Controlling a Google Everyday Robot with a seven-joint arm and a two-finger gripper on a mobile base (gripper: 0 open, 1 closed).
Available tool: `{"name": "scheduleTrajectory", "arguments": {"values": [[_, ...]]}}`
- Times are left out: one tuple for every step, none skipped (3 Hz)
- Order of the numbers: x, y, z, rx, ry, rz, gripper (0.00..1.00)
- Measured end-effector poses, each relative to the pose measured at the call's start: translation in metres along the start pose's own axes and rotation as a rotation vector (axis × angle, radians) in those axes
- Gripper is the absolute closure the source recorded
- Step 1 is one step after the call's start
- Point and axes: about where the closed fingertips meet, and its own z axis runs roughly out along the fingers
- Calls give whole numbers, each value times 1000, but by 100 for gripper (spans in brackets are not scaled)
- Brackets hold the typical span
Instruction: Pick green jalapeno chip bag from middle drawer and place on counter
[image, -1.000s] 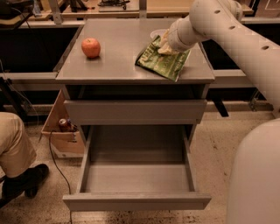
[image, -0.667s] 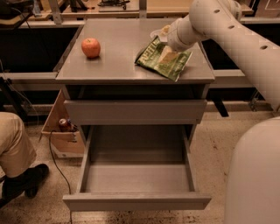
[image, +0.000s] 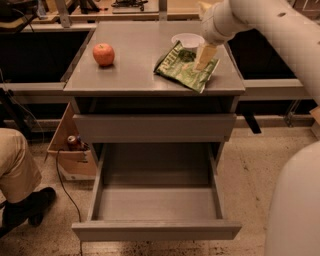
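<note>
The bag (image: 180, 69) beneath the tool (image: 203, 57) is judged light and crinkly; an edge should be pinched. The tool's grip is open.

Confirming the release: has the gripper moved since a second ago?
Yes. Against the green jalapeno chip bag, unmoved on the counter, the gripper has shifted right and upward in view, now over the bag's right half.
</note>
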Motion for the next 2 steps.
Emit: {"name": "scheduleTrajectory", "arguments": {"values": [[22,-20,-54,38,70,5,0],[44,-27,-104,65,120,22,0]]}}
